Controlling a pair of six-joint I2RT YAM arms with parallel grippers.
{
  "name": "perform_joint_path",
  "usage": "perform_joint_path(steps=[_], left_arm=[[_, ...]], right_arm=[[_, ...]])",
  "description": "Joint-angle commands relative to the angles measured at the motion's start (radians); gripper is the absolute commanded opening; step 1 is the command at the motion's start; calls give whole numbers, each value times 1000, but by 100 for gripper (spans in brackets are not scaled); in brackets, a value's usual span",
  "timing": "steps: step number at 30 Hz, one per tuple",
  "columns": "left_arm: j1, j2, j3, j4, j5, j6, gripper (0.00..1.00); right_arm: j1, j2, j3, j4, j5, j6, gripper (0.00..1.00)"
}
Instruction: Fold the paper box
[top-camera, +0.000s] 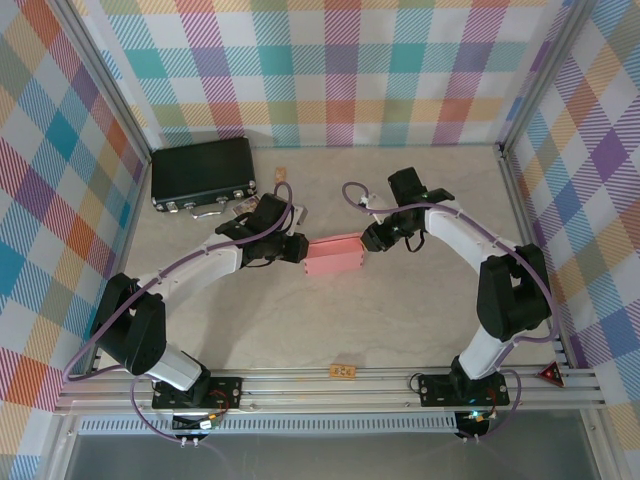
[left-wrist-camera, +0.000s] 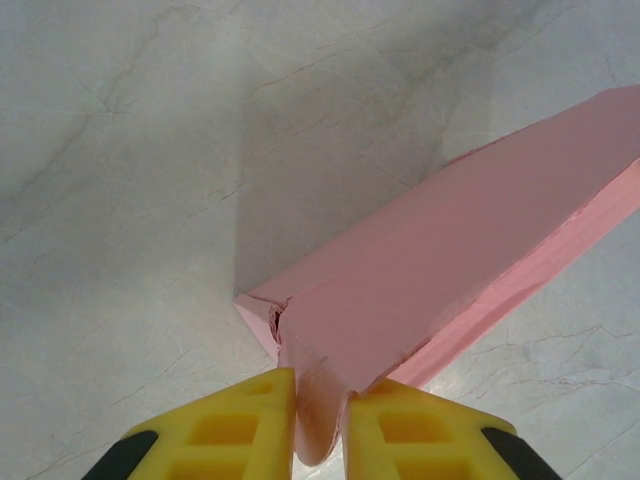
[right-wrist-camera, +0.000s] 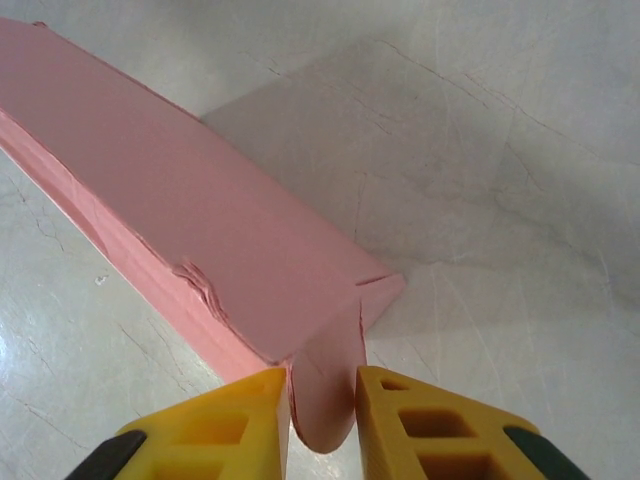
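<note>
The salmon-pink paper box (top-camera: 335, 258) lies mid-table as a small open rectangular box between the two arms. My left gripper (top-camera: 296, 248) sits at its left end, and its yellow fingers (left-wrist-camera: 235, 425) are shut on the rounded end tab of the box (left-wrist-camera: 440, 260). At the right end my right gripper (top-camera: 372, 238) holds the other rounded tab of the box (right-wrist-camera: 180, 220) between its yellow fingers (right-wrist-camera: 420, 425). The box's long edge shows a small crumpled spot in the right wrist view.
A black case with metal latches (top-camera: 203, 175) lies at the back left, close behind the left arm. Small tan bits (top-camera: 282, 175) lie near it. An orange tag (top-camera: 342, 371) sits at the front rail. Plaid walls enclose the marble table (top-camera: 300, 330).
</note>
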Motion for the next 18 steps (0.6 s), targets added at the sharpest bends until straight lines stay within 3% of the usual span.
perform_joint_path(steps=[1, 8, 18], left_arm=[[9, -1, -10, -24, -8, -11, 24], [9, -12, -10, -47, -14, 2, 30], [9, -28, -14, -60, -17, 1, 24]], right_arm=[[6, -43, -9, -7, 4, 14, 25], [6, -46, -3, -26, 14, 13, 23], [6, -45, -2, -29, -3, 16, 16]])
